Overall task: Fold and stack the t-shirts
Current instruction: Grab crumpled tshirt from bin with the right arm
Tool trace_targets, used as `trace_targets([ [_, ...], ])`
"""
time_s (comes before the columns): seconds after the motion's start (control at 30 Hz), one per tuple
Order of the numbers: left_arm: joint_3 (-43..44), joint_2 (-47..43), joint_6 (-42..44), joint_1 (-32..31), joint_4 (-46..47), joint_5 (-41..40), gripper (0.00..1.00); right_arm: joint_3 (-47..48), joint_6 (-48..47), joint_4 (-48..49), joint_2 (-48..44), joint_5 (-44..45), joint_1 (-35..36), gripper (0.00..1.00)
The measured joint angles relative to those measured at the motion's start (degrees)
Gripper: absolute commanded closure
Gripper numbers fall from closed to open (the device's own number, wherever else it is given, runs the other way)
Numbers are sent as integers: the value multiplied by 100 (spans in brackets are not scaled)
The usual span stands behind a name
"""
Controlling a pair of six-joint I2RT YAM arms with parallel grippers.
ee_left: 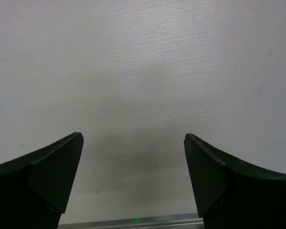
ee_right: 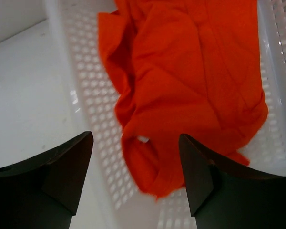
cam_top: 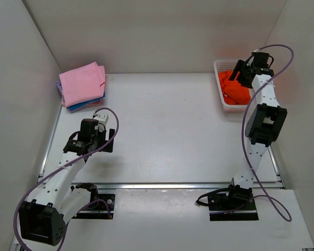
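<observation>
Pink and blue cloth t-shirts (cam_top: 82,82) are sitting folded and stacked at the far-left corner of the tabletop (cam_top: 167,120). The crumpled bright orange t-shirt (ee_right: 190,86) is lying unfolded in the white plastic mesh basket (ee_right: 90,95), the right gripper (ee_right: 136,137) spread empty above it; the left gripper (ee_left: 132,137) is gaping, idle.
</observation>
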Motion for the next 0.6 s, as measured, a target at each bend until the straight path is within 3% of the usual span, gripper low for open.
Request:
trace_targets([
  [0.03,-9,-4,-2,17,4,28,1,354,-17,-111,407,28,-17,24],
  [0.2,-107,-125,-2,142,201,297,1,2677,-83,-750,2608,103,-173,22],
  [0.3,-225,-208,-63,208,304,549,5,2771,-76,-951,3012,24,-227,22],
  [0.4,-284,-164,-136,199,385,708,14,2872,-118,-1091,3110,-42,-260,37],
  [0.43,-293,-146,-155,186,417,730,30,3021,-136,-1193,3141,-83,-262,66],
  [0.47,-302,-116,-205,173,479,774,80,3143,-166,-1276,3154,-245,-247,99],
  [0.5,-304,-114,-267,177,494,782,94,3169,-188,-1325,3154,-321,-245,100],
  [0.53,-304,-114,-243,197,494,793,100,3195,-153,-1397,3158,-400,-245,100],
  [0.6,-304,-118,-223,229,498,776,100,3355,-140,-1554,3206,-461,-245,99],
])
